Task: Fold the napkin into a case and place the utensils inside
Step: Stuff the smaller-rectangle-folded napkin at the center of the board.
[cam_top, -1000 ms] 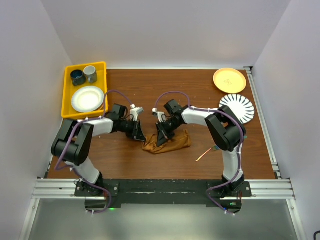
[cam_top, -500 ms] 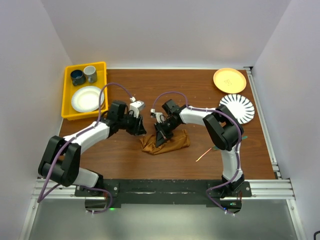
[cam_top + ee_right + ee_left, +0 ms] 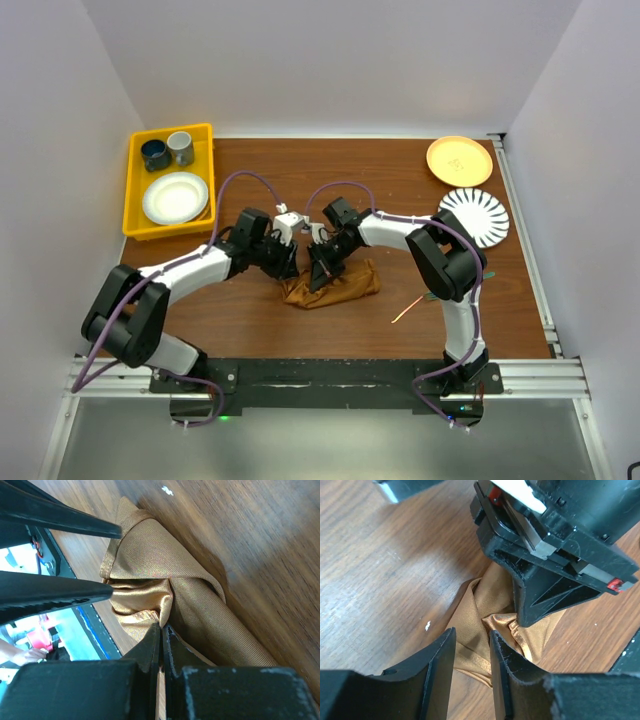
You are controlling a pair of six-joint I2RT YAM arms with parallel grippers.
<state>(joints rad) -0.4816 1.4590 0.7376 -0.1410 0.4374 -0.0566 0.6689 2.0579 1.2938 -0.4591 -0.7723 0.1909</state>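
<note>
The napkin (image 3: 340,285) lies as a crumpled rust-brown heap on the wooden table; no case is in view. My right gripper (image 3: 318,276) is at its left end, shut on a raised fold of the cloth (image 3: 161,626). My left gripper (image 3: 289,263) comes in from the left, just beside the heap. It is open (image 3: 472,636), its fingers either side of the napkin's (image 3: 480,605) edge and gripping nothing. One thin copper-coloured utensil (image 3: 405,310) lies on the table right of the napkin, near the right arm.
A yellow tray (image 3: 133,190) at the back left holds two cups and a white plate. An orange plate (image 3: 459,160) and a striped white plate (image 3: 474,216) sit at the back right. The two grippers are very close together over the napkin's left end.
My left gripper has opened and risen slightly at the napkin's left edge. My right gripper has stayed shut on the fold, nearly still.
</note>
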